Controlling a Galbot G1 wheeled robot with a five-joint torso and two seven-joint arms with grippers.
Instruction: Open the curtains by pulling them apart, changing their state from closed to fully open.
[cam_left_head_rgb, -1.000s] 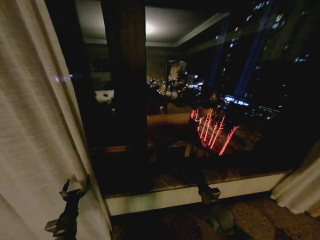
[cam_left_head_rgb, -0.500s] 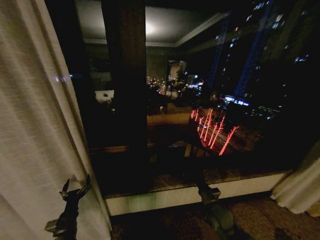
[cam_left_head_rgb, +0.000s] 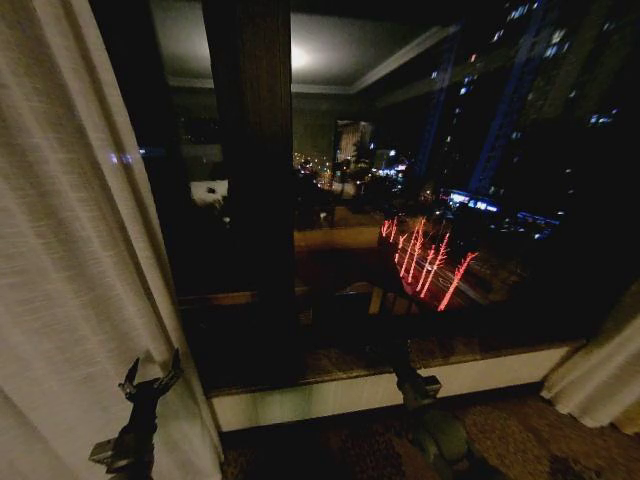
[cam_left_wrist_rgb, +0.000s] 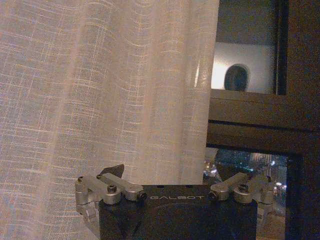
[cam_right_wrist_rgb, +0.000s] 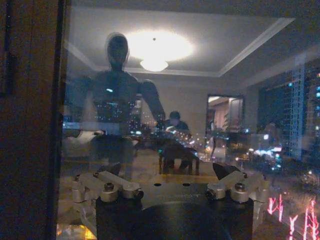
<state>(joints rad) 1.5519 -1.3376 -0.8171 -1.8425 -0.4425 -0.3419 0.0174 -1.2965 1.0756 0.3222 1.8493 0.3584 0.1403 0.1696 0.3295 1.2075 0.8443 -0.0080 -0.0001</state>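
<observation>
Head view: the left tool (cam_left_head_rgb: 150, 383), fingers spread and empty, sits at the curtains (cam_left_head_rgb: 70, 300)' edge; the right tool (cam_left_head_rgb: 415, 385) faces glass, also spread. Best pinch the hem fully before pulling outward.

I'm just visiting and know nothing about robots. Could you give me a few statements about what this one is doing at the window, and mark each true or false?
1. The curtains are drawn shut across the window. False: they hang at the sides and the dark glass shows.
2. The left gripper is open beside the left curtain panel. True.
3. The left gripper is clamped on the cloth. False: its fingers are spread, with nothing between them.
4. The right gripper faces the glass, fingers open. True.
5. City lights show through the window. True.
</observation>
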